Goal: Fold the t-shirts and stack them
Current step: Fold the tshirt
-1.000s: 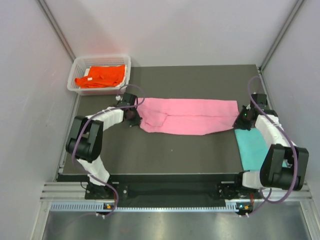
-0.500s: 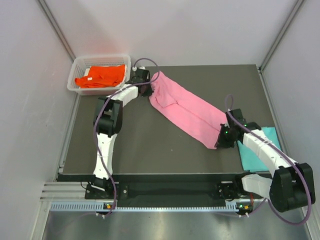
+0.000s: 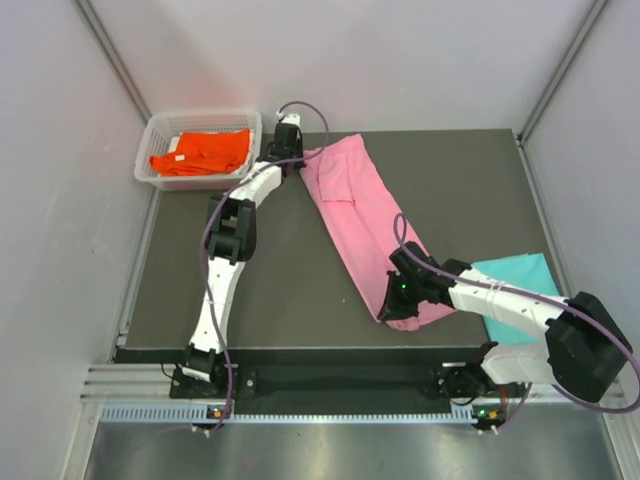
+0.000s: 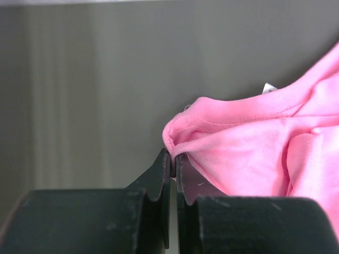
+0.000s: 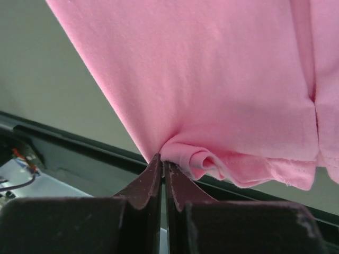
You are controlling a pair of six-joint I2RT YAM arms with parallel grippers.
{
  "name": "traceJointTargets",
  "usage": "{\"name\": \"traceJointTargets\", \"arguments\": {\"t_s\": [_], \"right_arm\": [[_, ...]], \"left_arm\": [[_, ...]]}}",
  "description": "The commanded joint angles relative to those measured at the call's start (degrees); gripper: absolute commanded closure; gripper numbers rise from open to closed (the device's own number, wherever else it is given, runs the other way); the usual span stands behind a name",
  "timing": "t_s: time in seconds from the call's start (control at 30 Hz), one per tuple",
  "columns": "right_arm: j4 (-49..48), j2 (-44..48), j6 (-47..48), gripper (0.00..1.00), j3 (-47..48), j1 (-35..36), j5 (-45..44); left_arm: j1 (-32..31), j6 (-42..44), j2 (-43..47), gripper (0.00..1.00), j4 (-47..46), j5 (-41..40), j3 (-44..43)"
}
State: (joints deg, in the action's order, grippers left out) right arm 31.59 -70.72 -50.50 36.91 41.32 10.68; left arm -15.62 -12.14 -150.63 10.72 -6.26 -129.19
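The light pink t-shirt (image 3: pixel 365 225) is folded into a long strip that runs from the table's far left to its near middle. My left gripper (image 3: pixel 297 157) is shut on the strip's far end, the cloth pinched between the fingertips (image 4: pixel 172 159). My right gripper (image 3: pixel 392 308) is shut on the near end, a rolled hem bunched at its tips (image 5: pixel 162 161). A teal t-shirt (image 3: pixel 518 290) lies flat at the right edge, partly under my right arm. A bright orange t-shirt (image 3: pixel 200 152) rests in the basket.
A white plastic basket (image 3: pixel 155 130) stands off the table's far left corner, close to my left gripper. The dark table (image 3: pixel 250 300) ends in a front edge just below my right gripper. Grey walls close in both sides.
The pink strip has swung from lying across the table to running far-to-near. My left gripper carried its end toward the far edge, and my right gripper brought the other end to the near middle.
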Motion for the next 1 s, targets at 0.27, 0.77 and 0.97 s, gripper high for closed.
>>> {"name": "traceJointTargets", "arguments": {"t_s": [0.27, 0.77, 0.97], "right_arm": [[-12.9, -11.2, -12.5, 1.0, 8.9, 12.2, 1.2], [-29.7, -29.0, -23.1, 1.0, 19.1, 23.0, 4.4], [-26.7, -29.4, -16.8, 0.52, 23.4, 24.3, 7.3]], "left_arm": [[1.1, 13.5, 2.1, 0.66, -8.4, -6.5, -0.3], [-0.6, 12.3, 33.8, 0.49, 20.0, -4.1, 4.4], [-0.6, 3.3, 53.3, 0.49, 31.1, 1.3, 22.4]]}}
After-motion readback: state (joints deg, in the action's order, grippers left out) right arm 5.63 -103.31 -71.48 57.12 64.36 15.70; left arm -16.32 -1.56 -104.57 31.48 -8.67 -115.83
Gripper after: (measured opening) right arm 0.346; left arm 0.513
